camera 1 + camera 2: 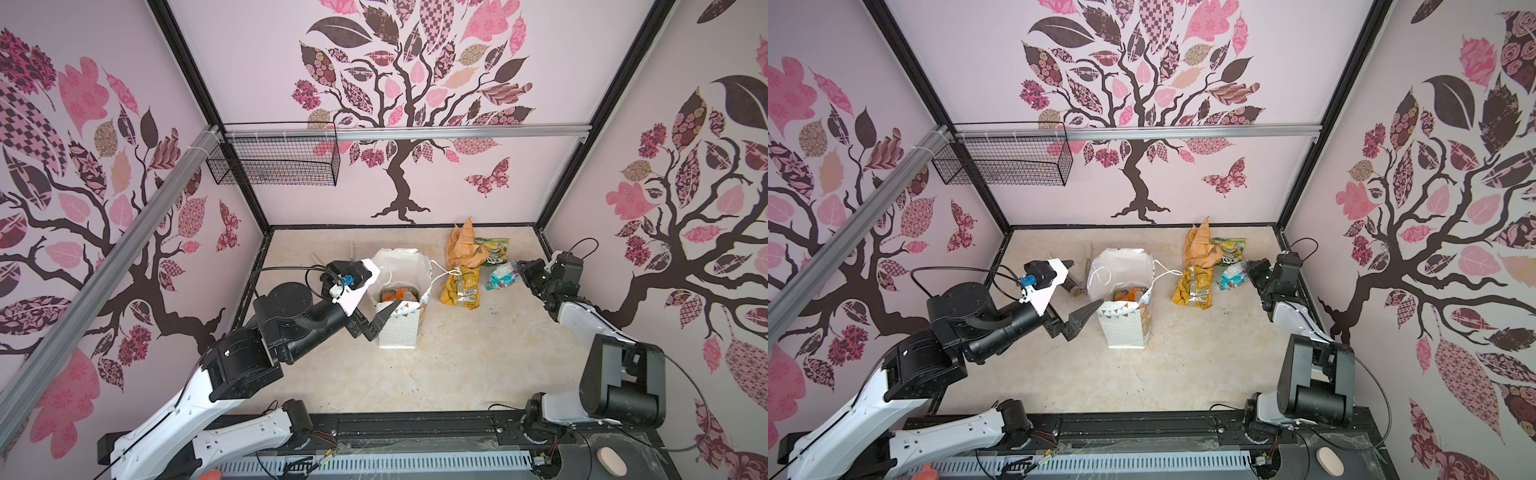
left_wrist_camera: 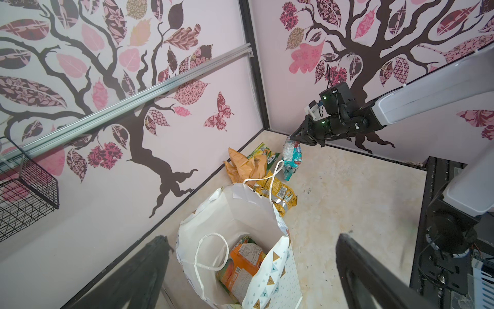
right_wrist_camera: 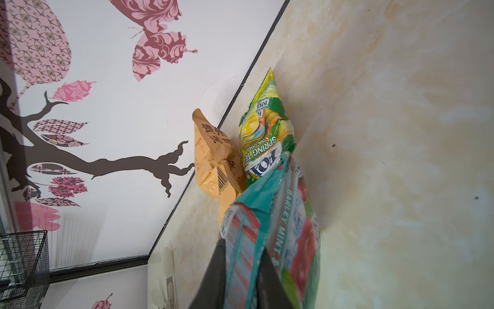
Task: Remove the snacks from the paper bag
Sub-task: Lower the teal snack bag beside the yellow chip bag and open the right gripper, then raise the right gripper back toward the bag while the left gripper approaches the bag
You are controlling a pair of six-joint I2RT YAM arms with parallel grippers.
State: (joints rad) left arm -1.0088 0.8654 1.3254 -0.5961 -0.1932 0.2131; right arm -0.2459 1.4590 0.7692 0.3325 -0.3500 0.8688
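The white dotted paper bag stands upright and open mid-table. An orange snack lies inside it. My left gripper is open wide, held high above the table with nothing between the jaws. To the bag's right lie a mustard-yellow packet and a green-and-yellow packet. My right gripper is shut on the top edge of a teal packet, which hangs low over the table.
A crumpled tan-brown paper piece leans by the back wall behind the mustard-yellow packet. A black wire basket hangs from the rail at the back left. Pink walls close in the table on three sides.
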